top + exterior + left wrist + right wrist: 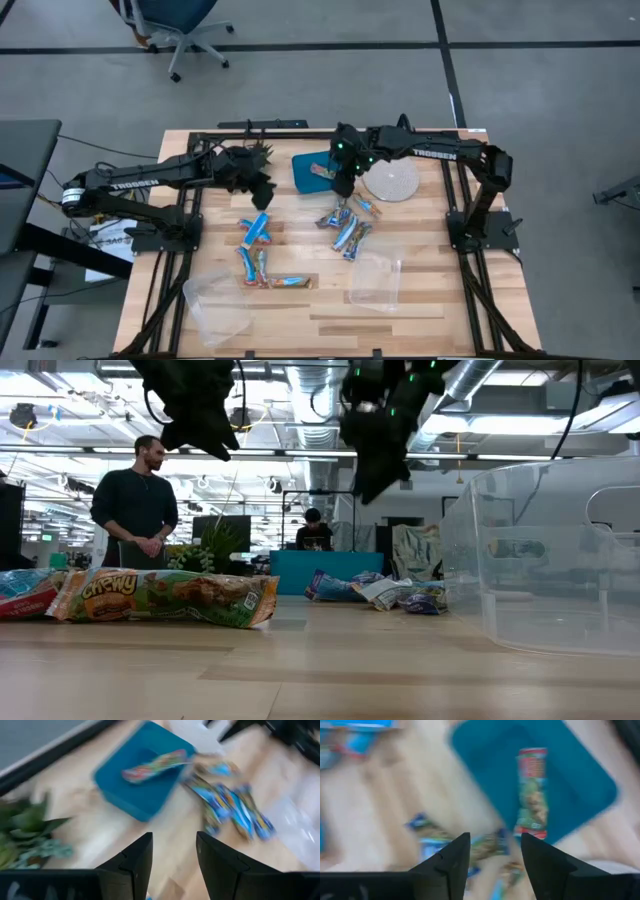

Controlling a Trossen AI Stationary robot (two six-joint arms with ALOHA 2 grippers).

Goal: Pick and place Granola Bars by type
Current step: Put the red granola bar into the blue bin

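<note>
Several wrapped granola bars lie flat on the wooden table. A blue-white group (346, 226) is at the centre, and another group (256, 236) sits left of it with orange-green bars (275, 281) nearer me. One red-green bar (532, 790) lies on a blue tray (305, 168). My left gripper (172, 865) hovers open and empty above the table, left of the tray, by the plant. My right gripper (495, 860) hovers open and empty over the tray's right edge. In the low view both grippers, left (200, 410) and right (375, 445), hang well above the table.
A white round plate (390, 182) sits right of the tray. A green spiky plant (255, 155) stands by the left gripper. Two clear plastic containers (215, 305) (378, 280) stand near the table's near edge. People (135, 510) are in the room beyond the far edge.
</note>
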